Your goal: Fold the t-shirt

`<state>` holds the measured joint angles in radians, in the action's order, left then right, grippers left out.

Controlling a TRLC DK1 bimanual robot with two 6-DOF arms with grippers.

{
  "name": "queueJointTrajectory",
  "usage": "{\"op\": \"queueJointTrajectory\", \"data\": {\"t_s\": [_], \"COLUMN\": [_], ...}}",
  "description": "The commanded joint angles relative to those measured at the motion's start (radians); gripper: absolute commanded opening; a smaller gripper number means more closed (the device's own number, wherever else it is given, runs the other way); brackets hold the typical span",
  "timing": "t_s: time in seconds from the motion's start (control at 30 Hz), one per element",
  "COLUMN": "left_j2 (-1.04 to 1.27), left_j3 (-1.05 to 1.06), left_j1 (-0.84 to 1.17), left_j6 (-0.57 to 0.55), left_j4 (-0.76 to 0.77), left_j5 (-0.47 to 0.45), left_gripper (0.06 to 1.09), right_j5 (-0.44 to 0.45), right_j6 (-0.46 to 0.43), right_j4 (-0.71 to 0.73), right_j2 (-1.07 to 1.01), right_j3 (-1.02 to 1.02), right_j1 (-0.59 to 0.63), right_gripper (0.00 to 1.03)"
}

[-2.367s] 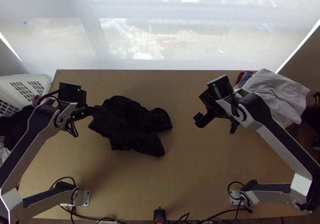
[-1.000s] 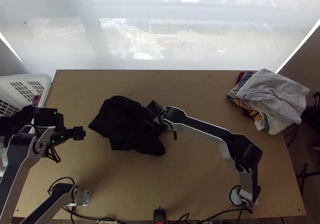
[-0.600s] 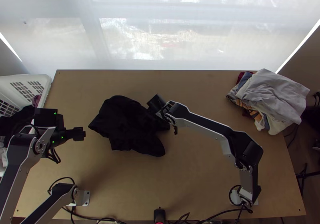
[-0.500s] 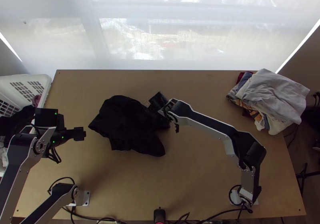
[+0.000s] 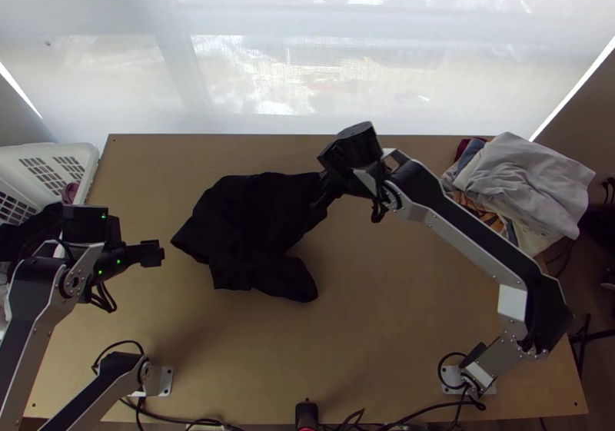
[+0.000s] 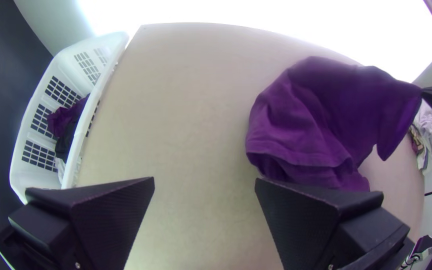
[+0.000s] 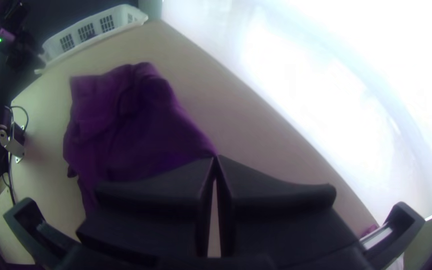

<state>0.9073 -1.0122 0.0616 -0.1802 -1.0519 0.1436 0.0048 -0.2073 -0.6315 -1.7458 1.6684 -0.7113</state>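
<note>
The right claw (image 5: 320, 200) is pinched together on what looks like a corner of the dark t-shirt (image 5: 246, 235), drawing it up. The rest lies bunched between the two claws, near the left claw (image 5: 160, 254), which gapes wide beside the white basket (image 5: 91, 154).

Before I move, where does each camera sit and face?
Top: above the table's near edge, facing down on the black cloth shirt; left arm, right arm show.
Left wrist: on left arm, facing shirt and white plastic basket; open left gripper shows.
Right wrist: on right arm, facing shirt; right gripper shows, gripping it.
Wrist views share shirt, basket.
</note>
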Motion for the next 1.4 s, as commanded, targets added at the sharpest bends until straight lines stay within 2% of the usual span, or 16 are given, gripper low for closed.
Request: {"op": "queueJointTrajectory", "data": {"t_s": [0.0,0.33,0.47,0.57,0.7,0.87,1.07,1.13,1.37], "left_j2": [-0.010,-0.048,-0.068,-0.082,-0.085,-0.093,-0.111,-0.116,-0.128], "left_j3": [-0.029,-0.042,-0.042,-0.039,-0.040,-0.043,-0.040,-0.042,-0.039], "left_j1": [0.001,0.007,0.007,0.007,0.007,0.007,0.003,-0.002,-0.005], "left_j6": [-0.004,-0.016,-0.019,-0.019,-0.019,-0.021,-0.028,-0.028,-0.045], "left_j4": [-0.007,-0.030,-0.046,-0.051,-0.054,-0.060,-0.077,-0.079,-0.094], "left_j5": [0.002,0.001,0.001,0.002,0.001,0.002,0.002,0.002,0.002], "left_gripper": [1.04,1.04,1.04,1.04,1.04,1.04,1.04,1.04,1.04], "right_j5": [0.027,0.147,0.172,0.184,0.256,0.305,0.316,0.316,0.314], "right_j6": [-0.001,-0.080,-0.086,-0.129,-0.224,-0.330,-0.492,-0.515,-0.511], "right_j4": [-0.054,-0.082,-0.080,-0.063,-0.005,0.096,0.211,0.220,0.231], "right_j2": [0.129,0.183,0.178,0.173,0.186,0.190,0.186,0.175,0.149], "right_j3": [0.133,0.441,0.579,0.645,0.654,0.654,0.654,0.653,0.645], "right_j1": [0.092,0.110,0.122,0.108,-0.005,-0.131,-0.277,-0.310,-0.372], "right_gripper": [0.03,0.03,0.03,0.03,0.03,0.03,0.03,0.03,0.03]}}
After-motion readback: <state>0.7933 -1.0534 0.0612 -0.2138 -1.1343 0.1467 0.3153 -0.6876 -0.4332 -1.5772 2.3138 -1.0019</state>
